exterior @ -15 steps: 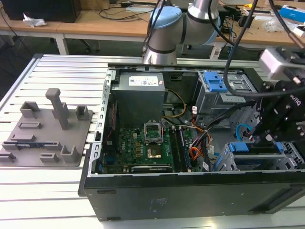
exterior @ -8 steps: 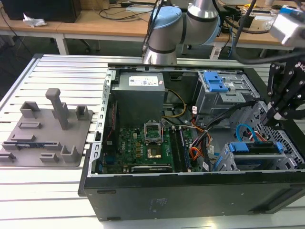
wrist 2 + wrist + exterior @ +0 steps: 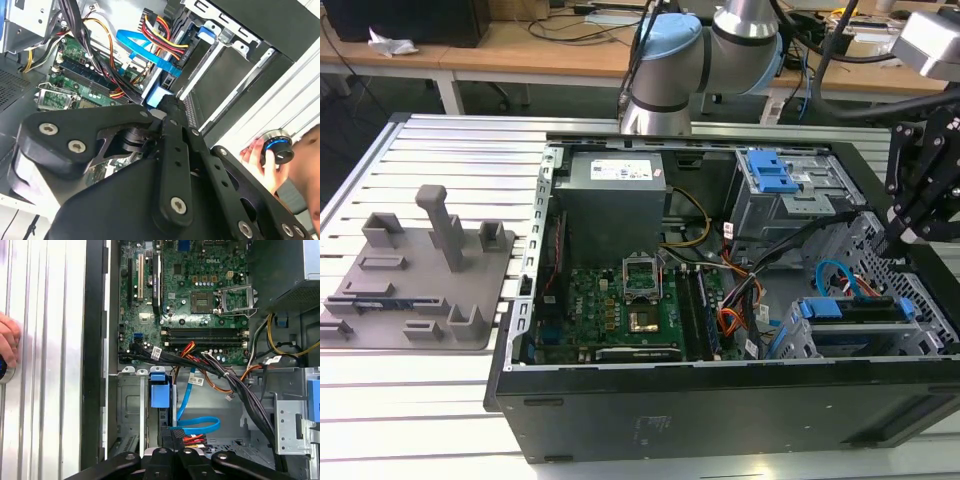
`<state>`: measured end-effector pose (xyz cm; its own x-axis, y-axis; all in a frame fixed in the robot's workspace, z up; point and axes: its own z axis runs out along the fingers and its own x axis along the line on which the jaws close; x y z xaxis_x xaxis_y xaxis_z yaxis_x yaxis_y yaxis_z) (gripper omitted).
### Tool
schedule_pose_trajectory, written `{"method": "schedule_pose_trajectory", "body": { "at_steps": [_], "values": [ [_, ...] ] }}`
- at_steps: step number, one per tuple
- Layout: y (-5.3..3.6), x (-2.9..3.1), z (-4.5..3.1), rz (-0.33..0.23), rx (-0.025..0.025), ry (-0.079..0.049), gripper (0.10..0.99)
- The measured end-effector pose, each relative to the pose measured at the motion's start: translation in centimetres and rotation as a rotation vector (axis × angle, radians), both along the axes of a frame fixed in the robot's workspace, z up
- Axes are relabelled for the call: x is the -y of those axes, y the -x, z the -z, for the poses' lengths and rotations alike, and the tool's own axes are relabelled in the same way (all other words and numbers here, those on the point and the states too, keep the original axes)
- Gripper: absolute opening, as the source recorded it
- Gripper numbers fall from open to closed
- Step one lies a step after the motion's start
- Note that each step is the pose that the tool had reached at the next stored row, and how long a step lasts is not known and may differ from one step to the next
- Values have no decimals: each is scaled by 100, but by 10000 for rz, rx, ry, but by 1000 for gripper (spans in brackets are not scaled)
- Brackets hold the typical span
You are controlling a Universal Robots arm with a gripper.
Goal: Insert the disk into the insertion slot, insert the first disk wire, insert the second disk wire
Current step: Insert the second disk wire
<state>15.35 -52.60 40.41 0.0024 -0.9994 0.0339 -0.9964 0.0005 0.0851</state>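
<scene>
In the exterior view, an open computer case (image 3: 720,400) is lying on the slotted metal bench (image 3: 440,390). A grey fixture tray (image 3: 420,270) is resting at the exterior view's left. Inside the case, a power supply (image 3: 615,195) is sitting at the far side, with the motherboard (image 3: 620,310) nearer. The disk (image 3: 850,310), in its blue caddy, is sitting in the insertion slot (image 3: 910,330) at the near right of the exterior view. The second disk wire (image 3: 835,275) is looping just above it. The gripper (image 3: 900,230) is hanging over that corner.

In the second wrist view, the gripper (image 3: 167,102) is showing its fingers (image 3: 172,150) drawn close together, their tips just beside the caddy's blue end; they are pinching nothing. The second disk wire (image 3: 145,50) is curving past red and yellow wires. A person's hand (image 3: 255,155) is resting on a round knob (image 3: 277,147) outside the case.

In the first wrist view, the disk (image 3: 160,392) is standing edge-on inside the insertion slot (image 3: 131,405). The second disk wire (image 3: 192,422) is looping beside it. A red, yellow and black wire bundle (image 3: 192,438) is ending in a black plug just ahead of the gripper (image 3: 173,456).
</scene>
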Motion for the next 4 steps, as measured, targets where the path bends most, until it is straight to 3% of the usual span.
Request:
{"method": "schedule_pose_trajectory", "body": {
  "at_steps": [4],
  "values": [
    [0, 0, -1, 0, 0, 0, 106]
  ]
}}
